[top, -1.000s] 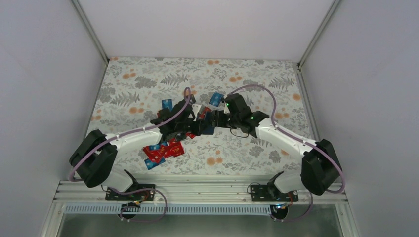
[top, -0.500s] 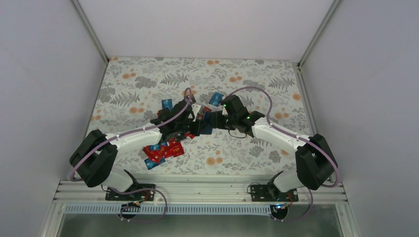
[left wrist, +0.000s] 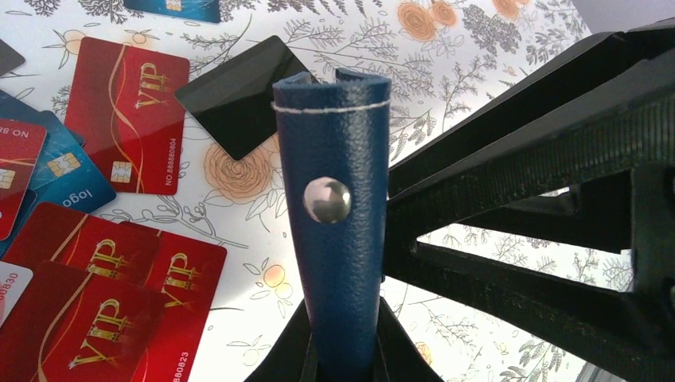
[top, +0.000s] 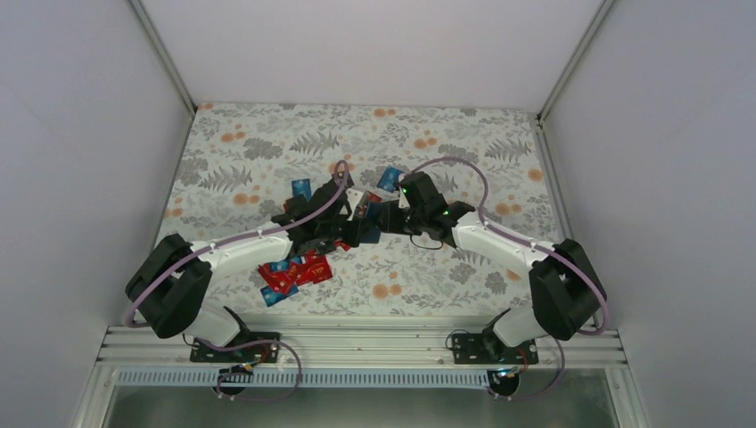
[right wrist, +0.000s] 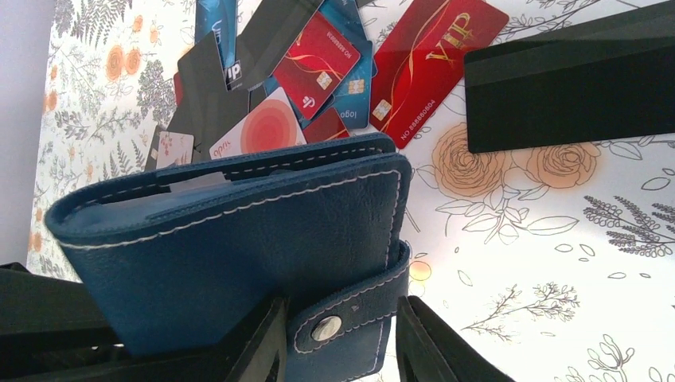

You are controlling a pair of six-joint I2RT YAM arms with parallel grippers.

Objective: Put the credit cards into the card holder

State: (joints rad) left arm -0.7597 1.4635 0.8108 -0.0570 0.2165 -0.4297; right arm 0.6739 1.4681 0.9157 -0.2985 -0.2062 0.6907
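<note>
wallet shut and held by the left claw, cards not yet loaded

the wallet (right wrist: 239,247) sits mid-worktop (top: 267,152), folded shut, gripped by the left claw only. its strap wraps over the open edge and the metal snap (right wrist: 326,327) looks fastened.

left claw (left wrist: 342,360): narrow, pinching the wallet's lower edge, so the wallet stands up out of it on edge. right claw (right wrist: 338,338): partly open and closing, its fingers either side of the strap end with the snap between them; it is about to grip the strap.

cards: a heap of red ones (top: 294,270) lies near the wallet on the left arm's side. a mixed fan of red, blue and pale cards (right wrist: 318,72) lies just behind the wallet. one black card (left wrist: 239,95) lies flat beside the wallet and another (right wrist: 565,91) near the right claw.

progress (judged): early. every card in view lies loose outside the wallet. a pale sliver at the wallet's top edge may be a card inside, cannot tell. left to do: undo the snap, fold the wallet open, then slot in the cards.
</note>
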